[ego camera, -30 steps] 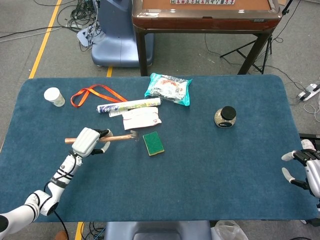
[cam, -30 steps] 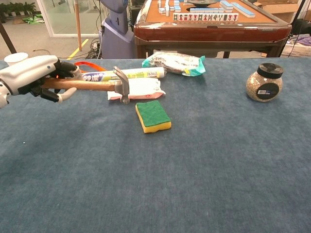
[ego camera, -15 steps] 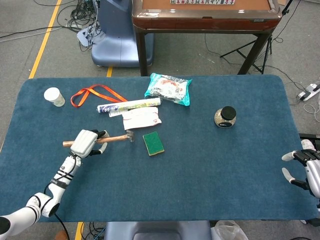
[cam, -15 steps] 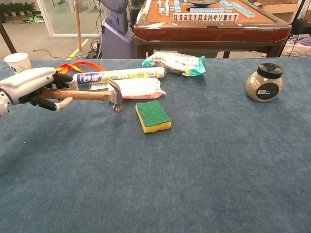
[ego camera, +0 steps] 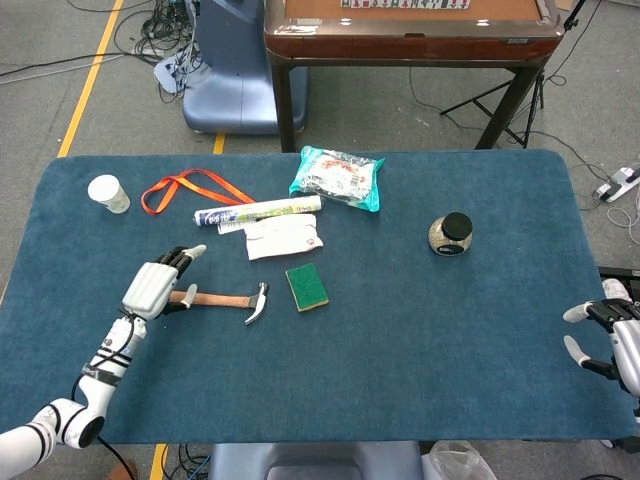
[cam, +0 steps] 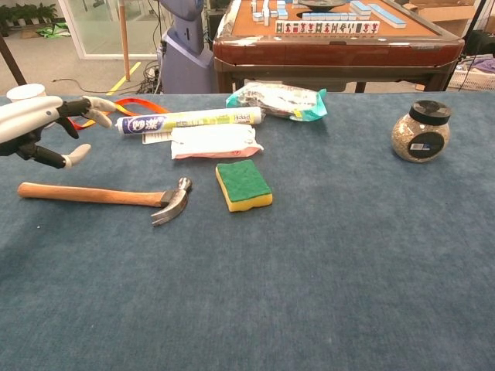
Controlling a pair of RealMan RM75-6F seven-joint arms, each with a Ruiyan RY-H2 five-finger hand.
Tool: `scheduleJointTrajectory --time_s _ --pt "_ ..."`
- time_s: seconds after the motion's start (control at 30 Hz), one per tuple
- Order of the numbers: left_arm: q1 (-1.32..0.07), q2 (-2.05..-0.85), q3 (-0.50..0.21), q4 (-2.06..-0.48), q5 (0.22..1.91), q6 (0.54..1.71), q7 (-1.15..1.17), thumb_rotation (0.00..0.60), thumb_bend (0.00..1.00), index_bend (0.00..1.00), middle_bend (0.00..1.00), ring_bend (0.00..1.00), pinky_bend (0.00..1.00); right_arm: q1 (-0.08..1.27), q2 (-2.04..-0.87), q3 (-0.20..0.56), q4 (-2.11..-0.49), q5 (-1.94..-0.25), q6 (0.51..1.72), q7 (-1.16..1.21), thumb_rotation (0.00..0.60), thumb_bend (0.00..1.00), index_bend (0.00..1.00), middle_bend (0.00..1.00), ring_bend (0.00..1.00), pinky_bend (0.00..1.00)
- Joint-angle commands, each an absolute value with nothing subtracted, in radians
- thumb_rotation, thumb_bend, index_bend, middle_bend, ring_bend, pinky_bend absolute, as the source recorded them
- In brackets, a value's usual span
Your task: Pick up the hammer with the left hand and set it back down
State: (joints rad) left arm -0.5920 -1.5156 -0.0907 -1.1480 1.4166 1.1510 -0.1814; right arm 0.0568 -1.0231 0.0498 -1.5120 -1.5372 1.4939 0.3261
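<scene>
The hammer (ego camera: 225, 300) (cam: 108, 198) lies flat on the blue table, wooden handle pointing left and metal head toward the green sponge. My left hand (ego camera: 157, 284) (cam: 42, 129) hovers over the handle's left end with its fingers spread and nothing in them; the chest view shows it clear above the handle. My right hand (ego camera: 610, 338) hovers above the table's right edge, fingers apart and empty; only the head view shows it.
A green-and-yellow sponge (cam: 243, 185) lies right of the hammer head. Behind it are a white packet (cam: 214, 141), a tube (cam: 189, 120), an orange lanyard (ego camera: 190, 188), a teal snack bag (ego camera: 338, 178) and a paper cup (ego camera: 108, 193). A dark-lidded jar (cam: 421, 131) stands at right.
The left hand lowered the hammer onto the table and let go of it. Its fingers have opened and lifted off the handle. The right hand has not moved.
</scene>
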Motion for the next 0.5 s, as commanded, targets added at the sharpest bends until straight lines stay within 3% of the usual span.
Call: scheduleJointTrajectory --time_s 0.03,0.27,0.5 --pt "-0.544 -1.458 -0.094 -1.221 1.364 1.161 -0.121 0.6 0.47 0.12 0.19 0.13 0.26 0.056 -1.023 0.05 -1.512 -1.537 1.494 0.327 0.6 0.32 0.46 0.45 0.39 0.26" --pt "-0.435 -1.366 -0.096 -1.355 1.263 1.229 -0.022 0.6 0.46 0.13 0.19 0.13 0.25 0.056 -1.023 0.047 -1.512 -1.546 1.499 0.325 0.6 0.32 0.46 0.45 0.39 0.26" --pt "-0.317 -1.293 -0.072 -1.453 1.271 1.359 -0.016 0.6 0.45 0.14 0.19 0.13 0.24 0.057 -1.025 0.043 -1.513 -1.558 1.503 0.318 0.6 0.32 0.46 0.45 0.39 0.26"
